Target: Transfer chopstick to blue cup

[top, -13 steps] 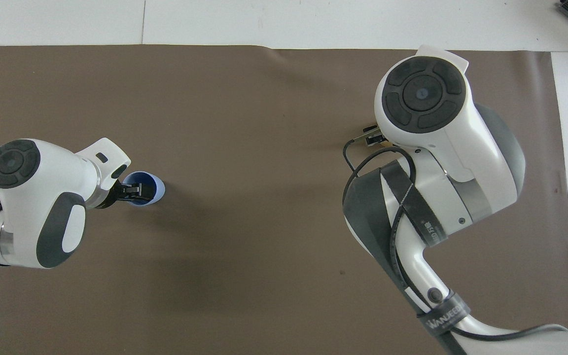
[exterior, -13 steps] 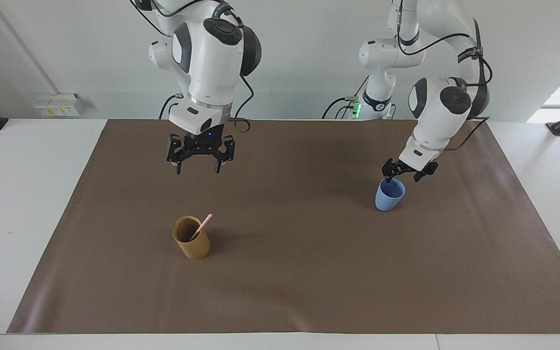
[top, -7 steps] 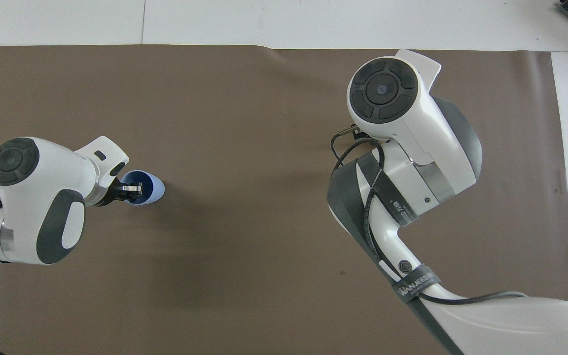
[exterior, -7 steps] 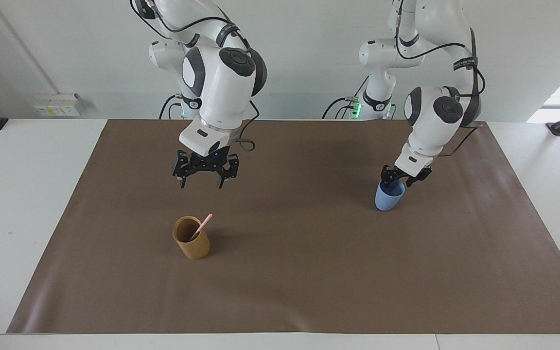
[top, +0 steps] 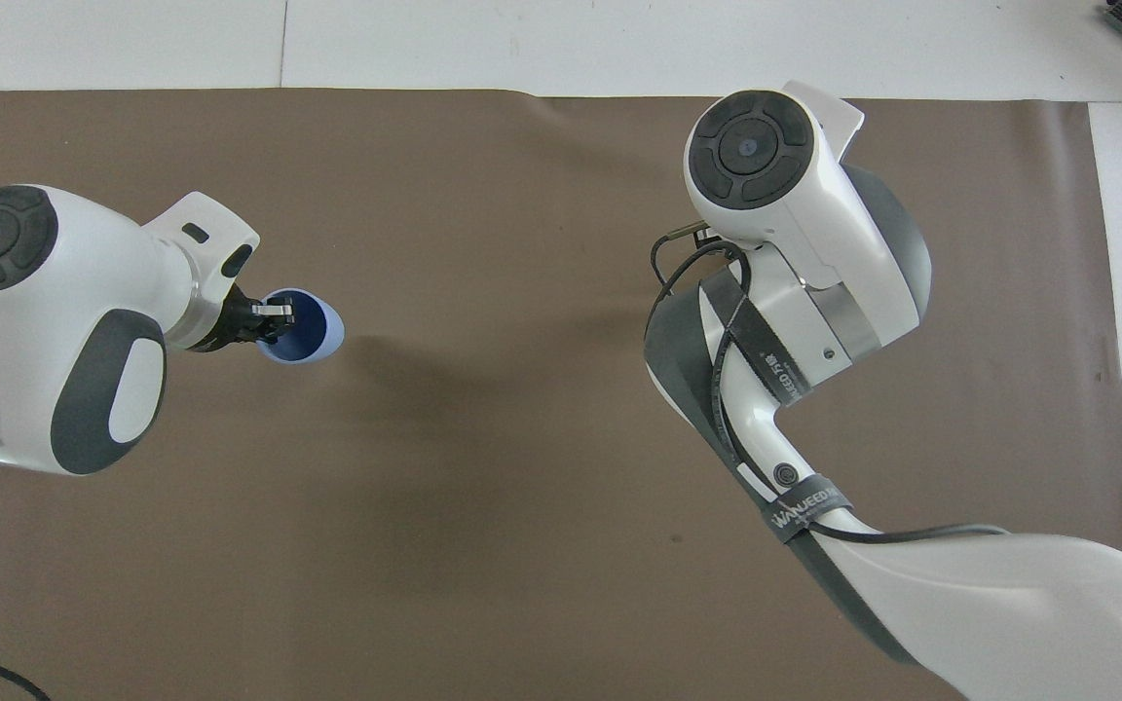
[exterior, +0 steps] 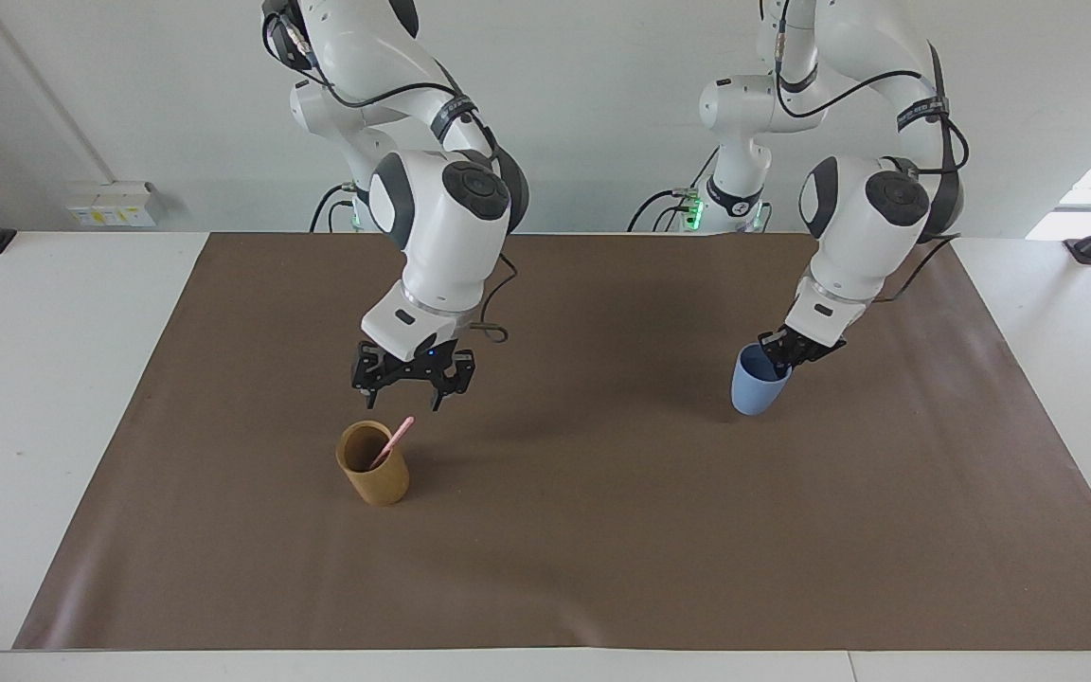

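Since a second ago, the right gripper (exterior: 413, 381) has descended over the chopstick (exterior: 393, 443) in the tan cup (exterior: 373, 464), fingers apart. Left gripper (exterior: 789, 352) fingers pinch the blue cup (exterior: 756, 384) rim, tilting it; slippage would topple it.

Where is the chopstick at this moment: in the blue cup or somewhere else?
Somewhere else: the chopstick leans inside the tan cup, its pink tip above the rim. The blue cup stands apart.

Bare mat (exterior: 583, 493) lies open between tan cup (exterior: 373, 474) and blue cup (exterior: 756, 384).
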